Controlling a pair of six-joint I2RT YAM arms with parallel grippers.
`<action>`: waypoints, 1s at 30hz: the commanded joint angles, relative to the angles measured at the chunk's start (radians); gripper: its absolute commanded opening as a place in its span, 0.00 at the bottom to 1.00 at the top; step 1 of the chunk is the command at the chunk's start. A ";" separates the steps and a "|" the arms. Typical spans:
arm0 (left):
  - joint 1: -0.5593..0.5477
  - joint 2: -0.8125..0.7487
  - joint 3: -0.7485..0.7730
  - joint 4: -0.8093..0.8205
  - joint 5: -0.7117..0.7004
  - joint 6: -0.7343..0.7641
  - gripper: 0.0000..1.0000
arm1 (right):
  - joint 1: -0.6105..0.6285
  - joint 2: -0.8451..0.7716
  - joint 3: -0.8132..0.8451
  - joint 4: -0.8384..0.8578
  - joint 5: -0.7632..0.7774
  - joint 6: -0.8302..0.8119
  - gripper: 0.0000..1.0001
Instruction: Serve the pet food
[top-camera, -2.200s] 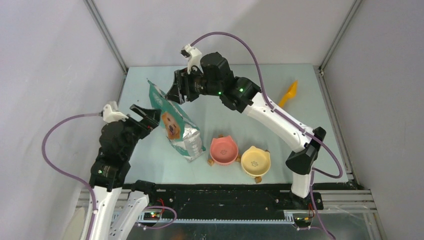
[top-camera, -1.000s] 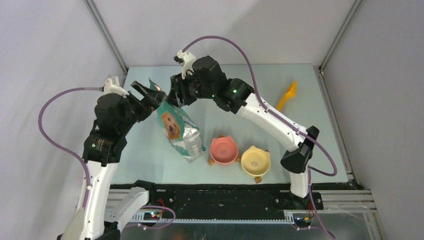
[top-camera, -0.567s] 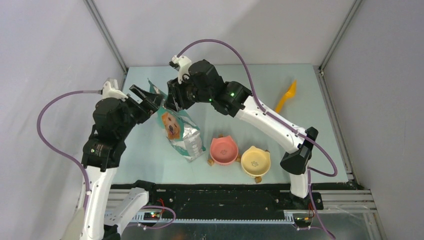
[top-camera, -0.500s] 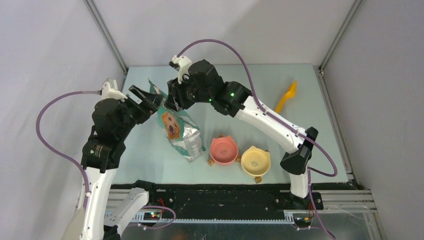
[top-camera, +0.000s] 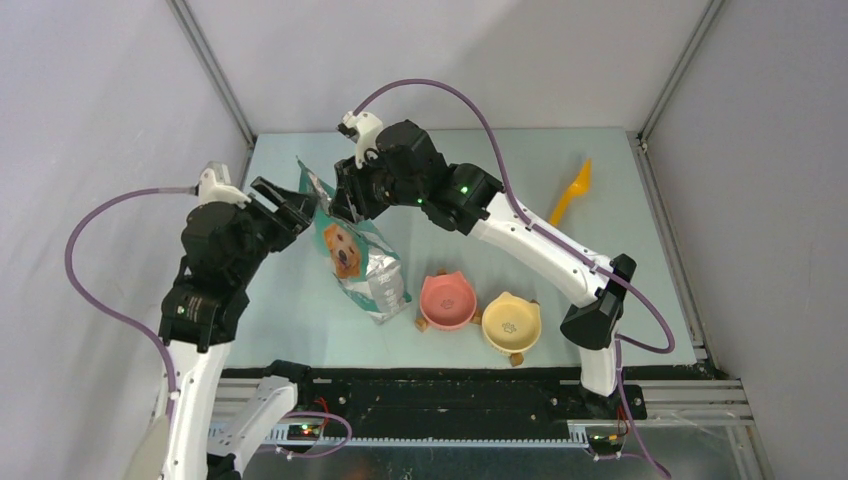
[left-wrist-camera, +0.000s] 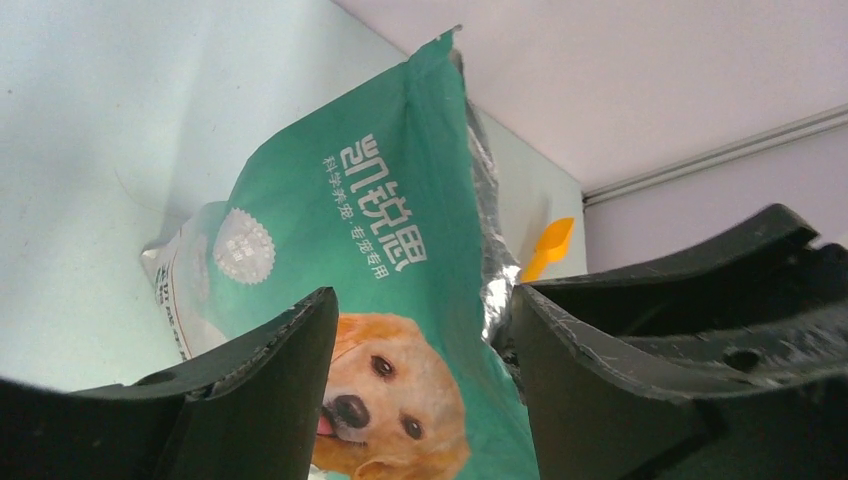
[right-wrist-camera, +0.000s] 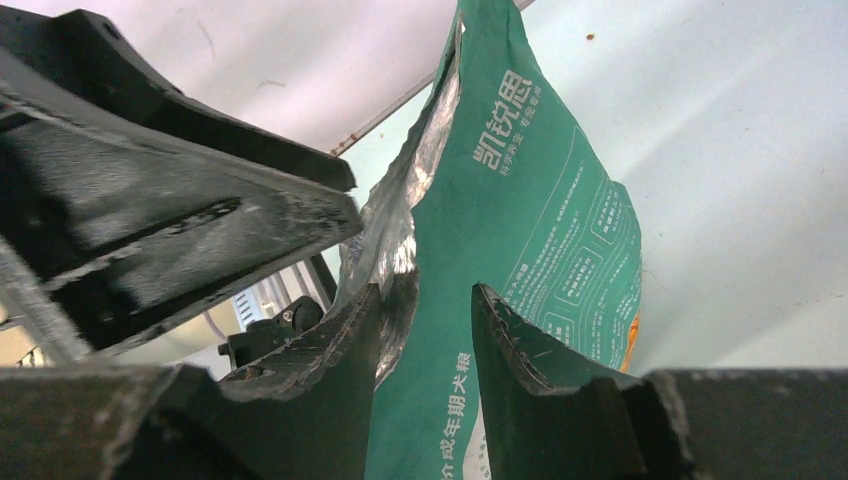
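The green-white foil bag (top-camera: 352, 252) with the golden dog stands upright at the table's left middle, its top torn open. The pet food is hidden inside it. My left gripper (top-camera: 292, 207) is open just left of the bag's top; in the left wrist view (left-wrist-camera: 420, 340) the dog print (left-wrist-camera: 400, 400) shows between its fingers. My right gripper (top-camera: 343, 197) is at the bag's top from behind. In the right wrist view (right-wrist-camera: 425, 320) its fingers stand apart astride the bag's green rear wall (right-wrist-camera: 520, 200), one finger (right-wrist-camera: 340, 340) by the silver lining.
A pink cat-eared bowl (top-camera: 447, 300) and a yellow one (top-camera: 511, 322) stand right of the bag near the front edge. An orange scoop (top-camera: 578, 188) lies at the far right, also seen in the left wrist view (left-wrist-camera: 548, 245). Grey walls enclose the table.
My left arm has risen and brought its open gripper up to the bag's top. My right gripper has stayed at the bag's top edge. The bag stays put.
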 joint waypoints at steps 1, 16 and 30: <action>-0.002 0.048 0.030 -0.024 0.010 0.011 0.69 | 0.003 -0.021 0.022 -0.032 0.018 -0.011 0.42; -0.002 0.039 0.003 0.013 0.054 0.006 0.12 | -0.009 -0.038 -0.001 -0.019 -0.017 -0.002 0.43; -0.002 -0.126 -0.236 0.351 0.164 -0.107 0.00 | -0.067 -0.090 -0.063 0.121 -0.105 0.122 0.60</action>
